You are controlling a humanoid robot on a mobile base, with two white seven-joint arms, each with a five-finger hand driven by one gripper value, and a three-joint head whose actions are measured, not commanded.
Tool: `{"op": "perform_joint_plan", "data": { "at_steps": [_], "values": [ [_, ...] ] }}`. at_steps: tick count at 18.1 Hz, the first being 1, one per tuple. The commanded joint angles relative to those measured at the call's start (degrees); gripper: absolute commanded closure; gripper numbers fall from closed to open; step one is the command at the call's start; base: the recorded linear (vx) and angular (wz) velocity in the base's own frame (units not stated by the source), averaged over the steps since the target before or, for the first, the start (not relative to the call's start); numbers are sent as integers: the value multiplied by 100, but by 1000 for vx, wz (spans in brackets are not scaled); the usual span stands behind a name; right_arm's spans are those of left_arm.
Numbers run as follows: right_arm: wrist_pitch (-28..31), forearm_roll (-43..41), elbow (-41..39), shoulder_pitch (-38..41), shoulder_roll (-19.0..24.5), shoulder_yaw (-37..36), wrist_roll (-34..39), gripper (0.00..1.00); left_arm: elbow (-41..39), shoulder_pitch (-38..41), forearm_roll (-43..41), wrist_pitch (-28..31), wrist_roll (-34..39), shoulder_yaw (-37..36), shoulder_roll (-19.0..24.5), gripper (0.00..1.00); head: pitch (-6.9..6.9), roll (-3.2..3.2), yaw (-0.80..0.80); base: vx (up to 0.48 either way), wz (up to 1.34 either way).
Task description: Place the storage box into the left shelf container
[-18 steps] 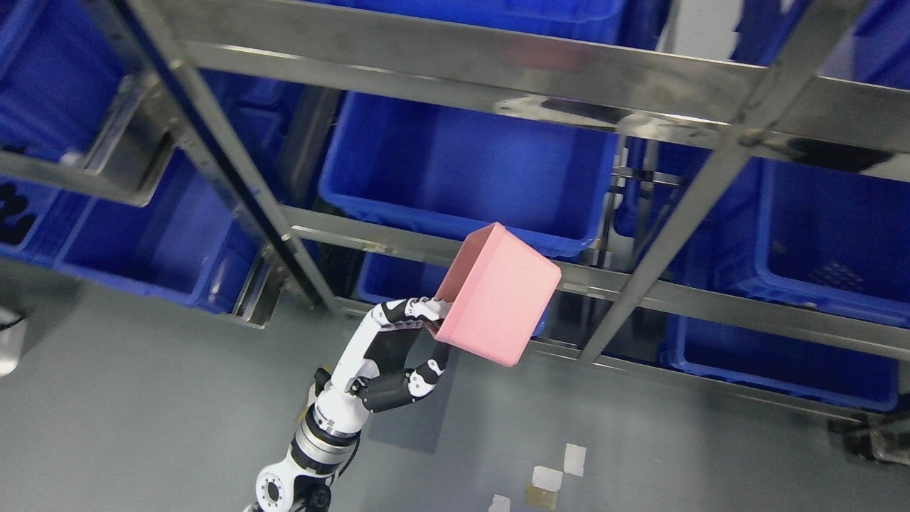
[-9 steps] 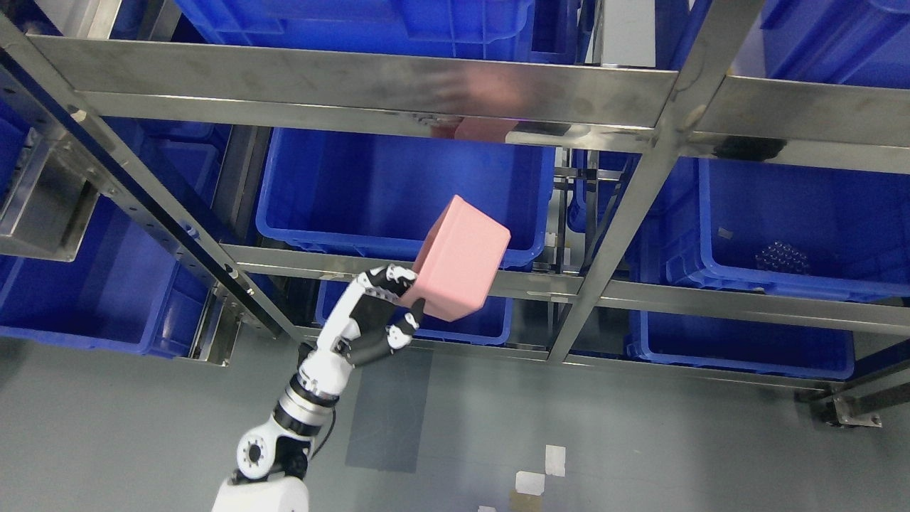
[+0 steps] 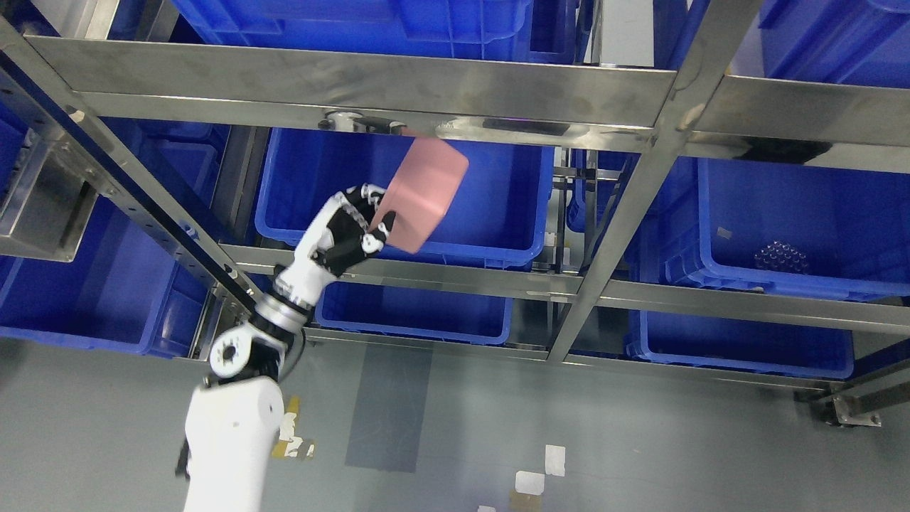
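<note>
The pink storage box (image 3: 426,192) was up in the mouth of the middle shelf opening, held tilted in front of the big blue container (image 3: 498,206) that sat on that level. Its top edge reached close under the steel crossbar (image 3: 355,89) above, and its lower end hung over the container's front rim. It showed me only flat pink faces, so I could not tell which way its open side pointed. It was in the air, not resting on the container floor.

My left hand (image 3: 352,231) was clamped on the box's lower left corner, with black-and-white fingers (image 3: 377,227) wrapped against the pink wall. My left arm (image 3: 231,419) rose from the bottom edge, left of the middle, and crossed the lower steel rail (image 3: 455,274) on its way up to the box.

Around that, the steel rack held more blue bins: one (image 3: 412,313) directly below the target container, one (image 3: 796,227) to the right past the slanted upright (image 3: 625,213) with something small and dark in it, another (image 3: 739,345) below that, and one (image 3: 92,284) off to the left. Below lay the grey floor (image 3: 640,441), with a few pale tape patches (image 3: 544,466) near the bottom.
</note>
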Motion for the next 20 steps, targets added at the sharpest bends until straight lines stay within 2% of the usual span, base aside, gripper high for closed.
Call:
{"op": "perform_joint_plan", "data": {
  "at_steps": [1, 3, 5, 8, 12, 13, 14, 15, 16, 18, 20],
  "values": [
    [3, -9, -100, -44, -100, -17, -11, 0, 3197, -1939, -1134, 66, -4, 517, 101, 90, 0, 0, 0, 0, 0],
    [3, -9, -100, -44, -100, -17, -2, 0, 3393, -2117, -2108, 57, -39, 254, 101, 88, 0, 0, 0, 0, 0],
    [3, -9, -100, -44, -100, -17, -11, 0, 3473, -2126, -2621, 31, -66, -237, 101, 87, 0, 0, 0, 0, 0],
    [3, -9, -100, -44, -100, -17, -2, 0, 3552, -2153, -2676, 31, -57, -705, 101, 86, 0, 0, 0, 0, 0],
    [3, -9, -100, -44, -100, -17, -2, 0, 3491, -2127, -2597, -100, -74, -400, 101, 83, 0, 0, 0, 0, 0],
    [3, -9, -100, -44, -100, -17, -11, 0, 3308, -1996, -2545, -310, -75, -128, 101, 73, 0, 0, 0, 0, 0],
    [3, -9, -100, -44, -100, -17, -2, 0, 3089, -1864, -2501, -390, -48, 40, 101, 57, 0, 0, 0, 0, 0],
    [3, -9, -100, -44, -100, -17, -11, 0, 2747, -1697, -2283, -409, 4, 146, 101, 26, 0, 0, 0, 0, 0],
    [3, -9, -100, -44, -100, -17, -2, 0, 2439, -1530, -1967, -452, 5, 182, 101, 14, 0, 0, 0, 0, 0],
    [3, -9, -100, -44, -100, -17, -2, 0, 1675, -1135, -1518, -470, 22, 331, 101, 5, 0, 0, 0, 0, 0],
    [3, -9, -100, -44, -100, -17, -2, 0, 552, -477, -1314, -549, 581, 367, 101, 2, 0, 0, 0, 0, 0]
  ]
}}
